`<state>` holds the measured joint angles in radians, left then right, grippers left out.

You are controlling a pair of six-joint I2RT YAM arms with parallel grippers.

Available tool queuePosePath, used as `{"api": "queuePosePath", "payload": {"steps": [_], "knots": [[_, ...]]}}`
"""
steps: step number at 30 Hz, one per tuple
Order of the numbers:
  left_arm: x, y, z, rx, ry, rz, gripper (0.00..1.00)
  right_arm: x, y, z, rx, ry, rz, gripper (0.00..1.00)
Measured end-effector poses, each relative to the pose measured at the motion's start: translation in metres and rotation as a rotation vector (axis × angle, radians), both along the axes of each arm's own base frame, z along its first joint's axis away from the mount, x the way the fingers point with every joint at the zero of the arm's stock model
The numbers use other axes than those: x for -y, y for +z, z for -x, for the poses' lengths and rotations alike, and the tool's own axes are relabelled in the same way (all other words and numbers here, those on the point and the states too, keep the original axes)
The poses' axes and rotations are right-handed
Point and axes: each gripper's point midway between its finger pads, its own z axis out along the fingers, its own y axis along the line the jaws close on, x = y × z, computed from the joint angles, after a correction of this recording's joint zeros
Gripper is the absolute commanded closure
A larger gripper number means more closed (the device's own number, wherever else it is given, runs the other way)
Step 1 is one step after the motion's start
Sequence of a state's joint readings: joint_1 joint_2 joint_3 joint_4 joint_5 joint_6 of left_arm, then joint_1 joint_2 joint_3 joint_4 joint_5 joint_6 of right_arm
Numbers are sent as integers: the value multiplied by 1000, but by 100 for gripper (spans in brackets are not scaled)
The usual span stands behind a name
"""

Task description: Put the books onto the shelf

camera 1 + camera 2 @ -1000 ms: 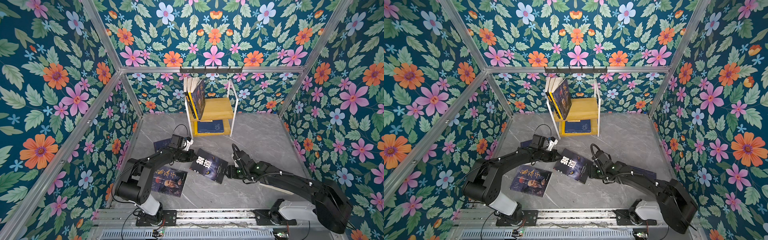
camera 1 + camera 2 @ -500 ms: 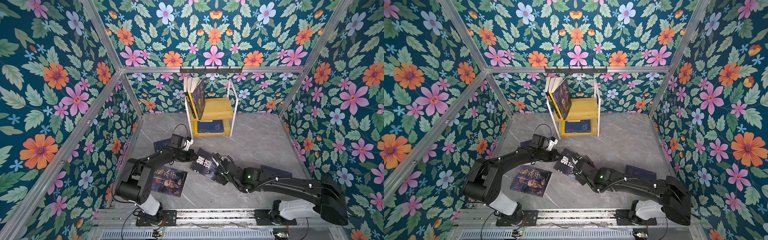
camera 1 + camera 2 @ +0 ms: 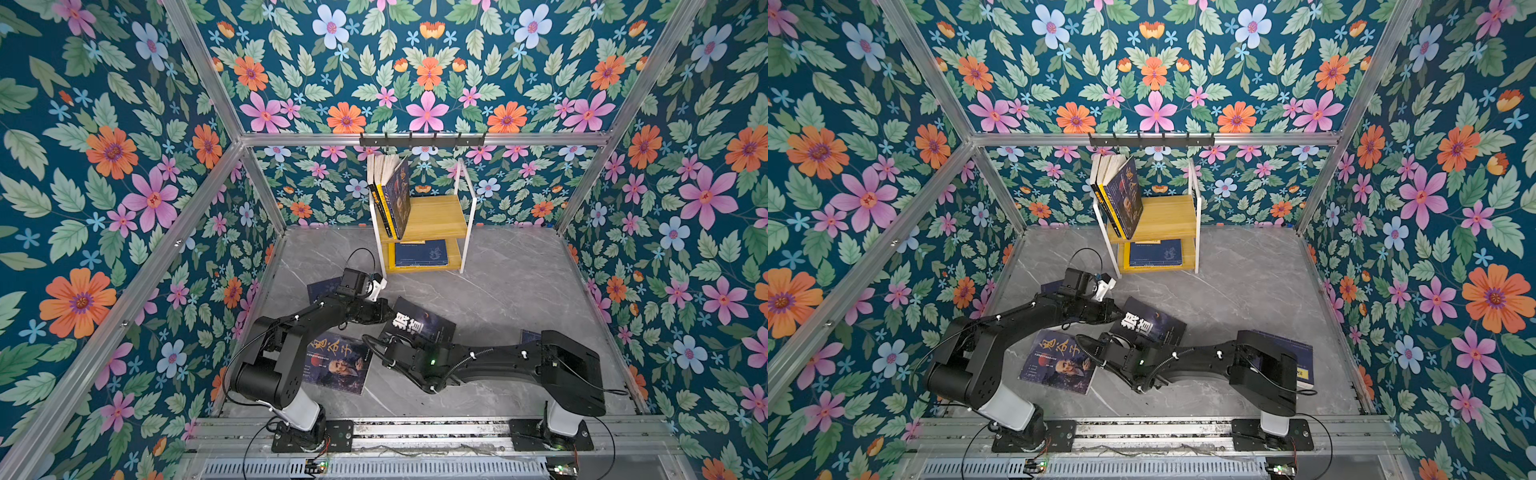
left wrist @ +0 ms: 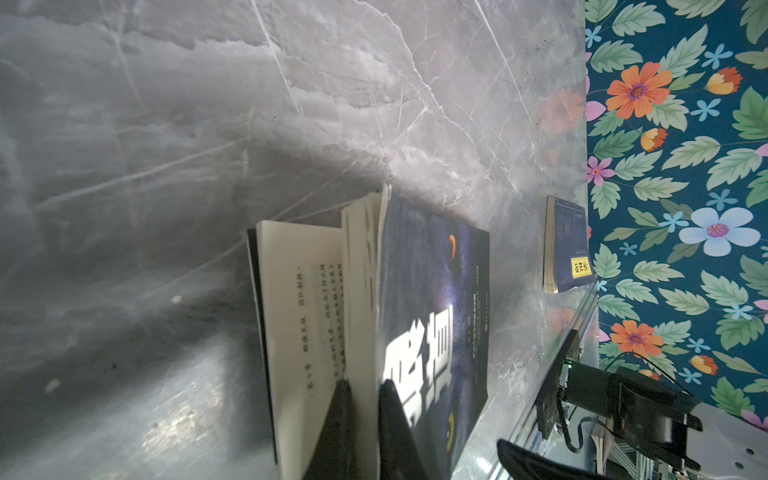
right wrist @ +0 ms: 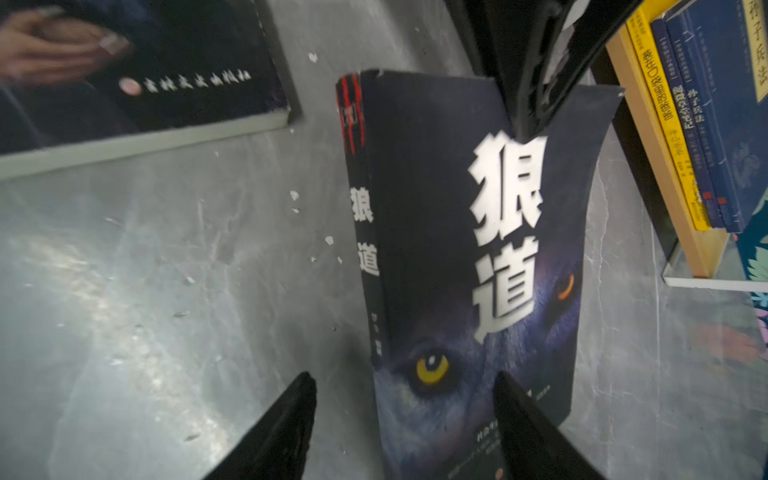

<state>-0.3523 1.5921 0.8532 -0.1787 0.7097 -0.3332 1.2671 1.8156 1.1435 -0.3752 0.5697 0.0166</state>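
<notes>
Black wolf book sits just ahead of right gripper, jaws spread astride its spine corner. Left gripper pinches cover plus pages. Push right deeper over spine before closing.

Black hook rail at 12 o'clock on aluminium frame; floral walls ring grey marble floor.
</notes>
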Motion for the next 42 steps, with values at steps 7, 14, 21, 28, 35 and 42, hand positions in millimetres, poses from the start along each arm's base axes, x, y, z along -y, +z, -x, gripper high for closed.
{"api": "queuePosePath", "payload": {"steps": [7,14,21,28,35,42], "knots": [[0,0,1,-2,1,0,100,10,-27,-3,6,-20,99,36],[-2,-2,3,-5,3,-3,100,21,-34,-7,36,-61,139,75],[-21,16,-5,53,65,1,42,27,-27,-14,101,-99,122,100],[-46,16,-10,27,192,77,21,31,-26,-19,144,-98,144,100],[-39,9,-8,-62,222,181,11,28,-14,-30,231,-116,130,100],[-28,5,-17,-134,236,239,33,29,-7,-37,297,-134,127,100]]}}
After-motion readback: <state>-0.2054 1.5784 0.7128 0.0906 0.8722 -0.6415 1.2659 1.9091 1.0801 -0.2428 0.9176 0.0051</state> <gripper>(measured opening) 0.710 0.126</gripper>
